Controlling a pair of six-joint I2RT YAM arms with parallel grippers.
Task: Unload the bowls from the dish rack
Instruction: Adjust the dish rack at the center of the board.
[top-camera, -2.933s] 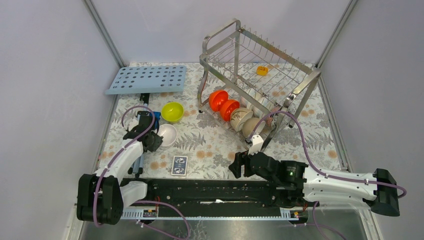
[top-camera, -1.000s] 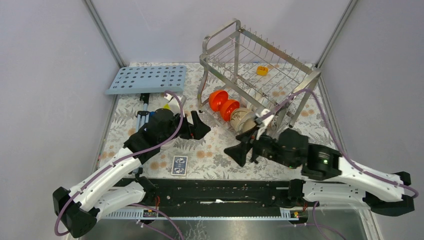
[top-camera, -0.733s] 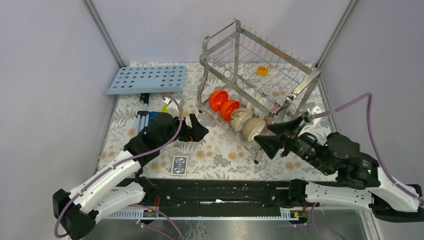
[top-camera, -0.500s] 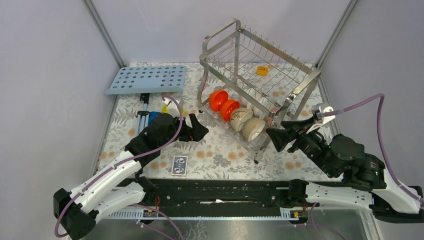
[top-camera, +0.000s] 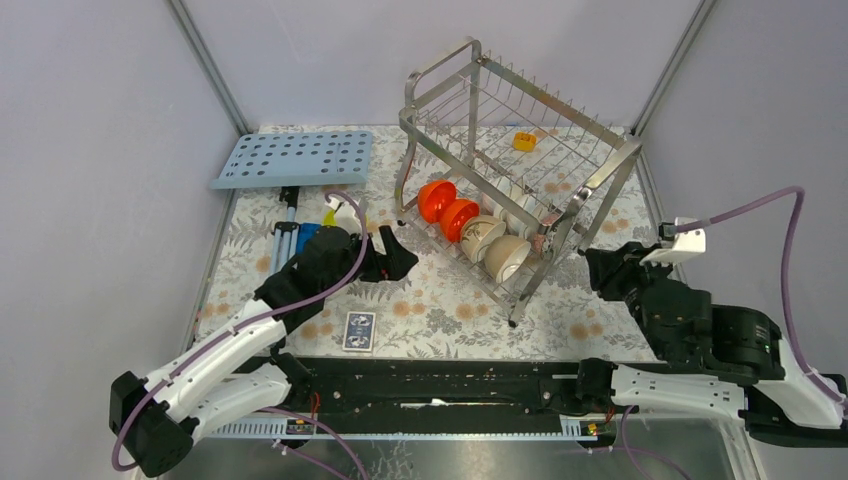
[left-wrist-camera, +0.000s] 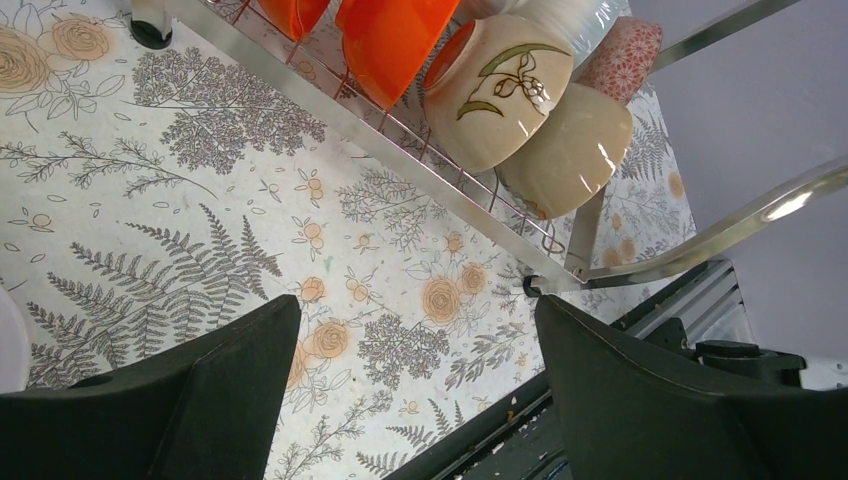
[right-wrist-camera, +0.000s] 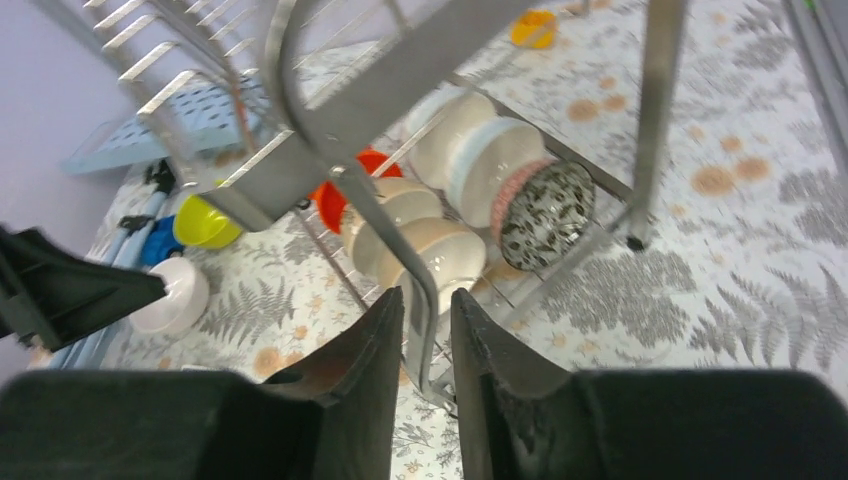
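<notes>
Unload looks partly done: a yellow-green bowl (right-wrist-camera: 203, 222) and a single white bowl (right-wrist-camera: 172, 295) sit on the floral mat (top-camera: 440, 300) at left of the right wrist view, outside the dish rack (top-camera: 474, 90). The other bowls stand on edge in the rack's lower tier, centre of the top view, packed touching. Orange-red bowls (top-camera: 437, 200) are at the left end, then beige bowls (left-wrist-camera: 500, 95), w/ racked white bowls (right-wrist-camera: 480, 150) and a speckled bowl (right-wrist-camera: 545, 215) behind.

Left gripper (left-wrist-camera: 417, 310): jaws wide, empty, over the mat just short of the rack's front rail, beige bowls at upper centre of its view. Right gripper (right-wrist-camera: 427, 295): jaws drawn to a narrow slit, nothing held, near the rack's right post but apart from it.

Likely trouble:
- Wide left jaws may catch the front rail or wires on the way in and shove the rack.
- Bowls touch, so lifting one prob. tips or drags its neighbour.
- Glazed round walls could slip from a shallow pinch.
- The right arm, close to the post, could snag it.
</notes>
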